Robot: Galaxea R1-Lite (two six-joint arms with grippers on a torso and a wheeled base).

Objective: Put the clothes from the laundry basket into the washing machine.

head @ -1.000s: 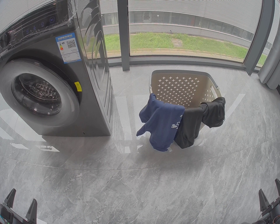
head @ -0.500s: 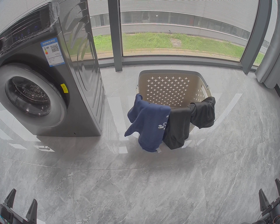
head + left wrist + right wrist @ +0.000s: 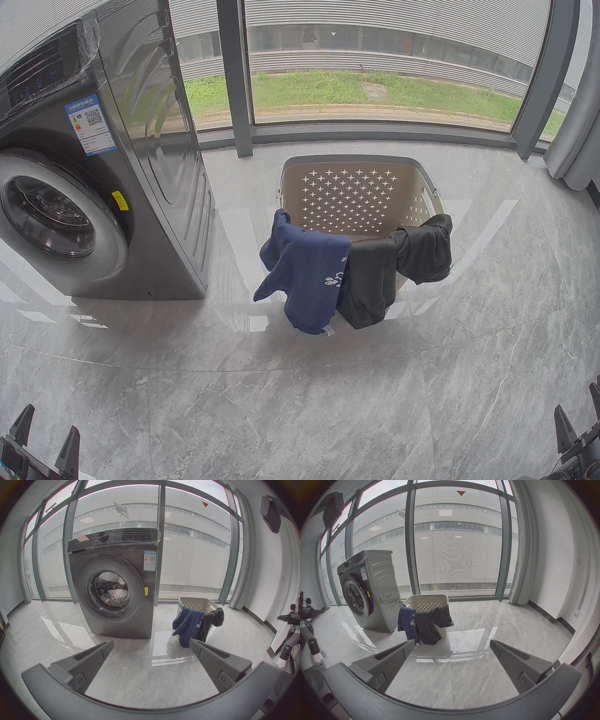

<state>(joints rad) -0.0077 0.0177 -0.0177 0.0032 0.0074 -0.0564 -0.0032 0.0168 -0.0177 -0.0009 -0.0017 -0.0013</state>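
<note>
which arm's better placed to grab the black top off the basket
Right, probably: the black top hangs on the basket's right side, nearer the open right gripper, though both are far.

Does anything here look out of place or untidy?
Yes. The blue garment and the black garment hang over the front rim of the laundry basket, mostly outside it. Also, plastic film wraps the top of the washing machine.

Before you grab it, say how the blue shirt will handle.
The blue shirt drapes in folds over the basket rim, so it is probably floppy and will sag from any grip. It hangs mostly outside, so a tug would likely slide it off. It lies against the black garment, which might drag along.
</note>
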